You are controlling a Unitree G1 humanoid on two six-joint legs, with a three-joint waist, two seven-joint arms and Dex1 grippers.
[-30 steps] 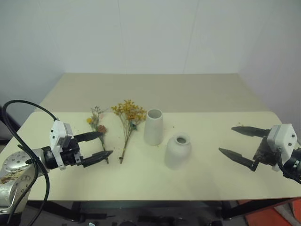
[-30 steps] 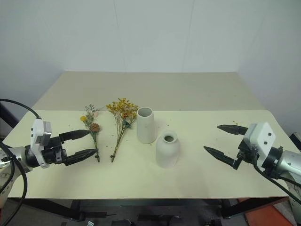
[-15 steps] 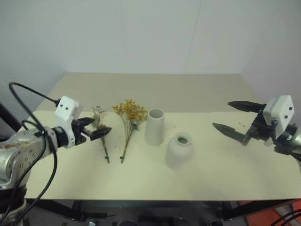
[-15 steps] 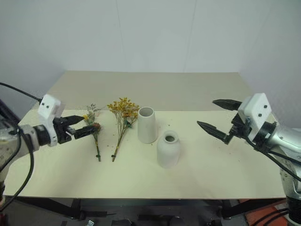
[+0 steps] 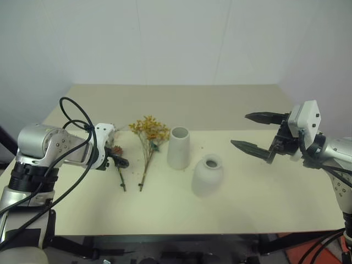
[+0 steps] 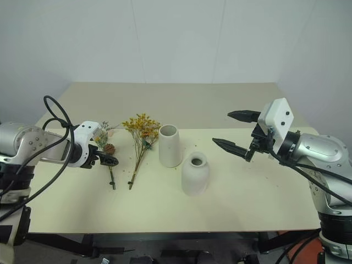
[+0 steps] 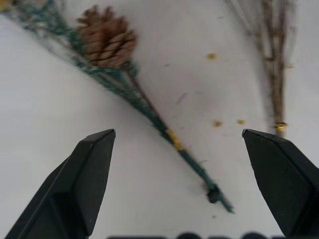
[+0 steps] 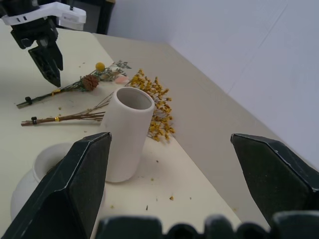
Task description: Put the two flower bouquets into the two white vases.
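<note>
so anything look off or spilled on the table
Only small crumbs: yellow and brown flecks shed from the dried bouquets lie scattered on the table, some by the sparse bouquet and some near the tall vase. Both vases stand upright, the squat vase included; both bouquets lie flat, undamaged.

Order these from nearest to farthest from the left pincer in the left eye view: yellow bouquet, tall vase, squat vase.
From the left pincer:
1. Yellow bouquet, just to its right.
2. Tall vase, beyond that bouquet.
3. Squat vase, farthest right.

Bare test room resembling a lab, plain white walls (image 5: pixel 176 38) stood undecorated, one cream worktable (image 5: pixel 264 203) served as bench, dark floor (image 6: pixel 165 256) showed beneath, furnishings were sparse.
</note>
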